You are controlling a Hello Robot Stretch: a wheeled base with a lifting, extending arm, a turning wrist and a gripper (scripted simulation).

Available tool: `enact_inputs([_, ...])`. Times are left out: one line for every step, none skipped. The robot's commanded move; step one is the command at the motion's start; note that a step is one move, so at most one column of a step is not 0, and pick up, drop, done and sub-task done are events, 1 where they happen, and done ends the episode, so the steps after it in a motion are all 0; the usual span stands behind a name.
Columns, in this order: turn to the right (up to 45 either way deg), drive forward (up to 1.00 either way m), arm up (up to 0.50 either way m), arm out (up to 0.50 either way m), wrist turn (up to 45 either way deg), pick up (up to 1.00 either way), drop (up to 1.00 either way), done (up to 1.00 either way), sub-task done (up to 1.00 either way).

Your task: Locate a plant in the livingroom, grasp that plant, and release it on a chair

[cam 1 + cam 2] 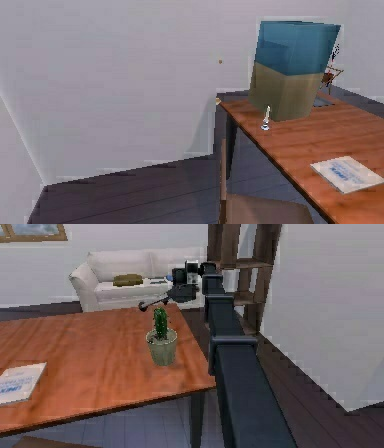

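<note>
Listing from the frame's lower edge upward: wooden surface [90, 354]; right of centre on it stood a small cactus plant [160, 324], upright in a pale pot [161, 349]. Probably light, spiny above and rigid below, so best taken at the pot wall. End effector [150, 305] showed just above; its state and load could not be told. White sofa [120, 279] beyond.

A brown table [90, 349] stands on the dark floor [130, 195]. In the arm side view, a white sofa [105, 279] sits at 11 o'clock, a tall shelf [262, 264] at 1 o'clock.
</note>
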Motion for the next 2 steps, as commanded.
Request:
enact_inputs([0.0,0.00,-0.18,0.00,0.0,0.00,0.00,0.00,0.00])
enact_inputs([0.0,0.00,0.00,0.00,0.0,1.00,0.00,0.00,0.00])
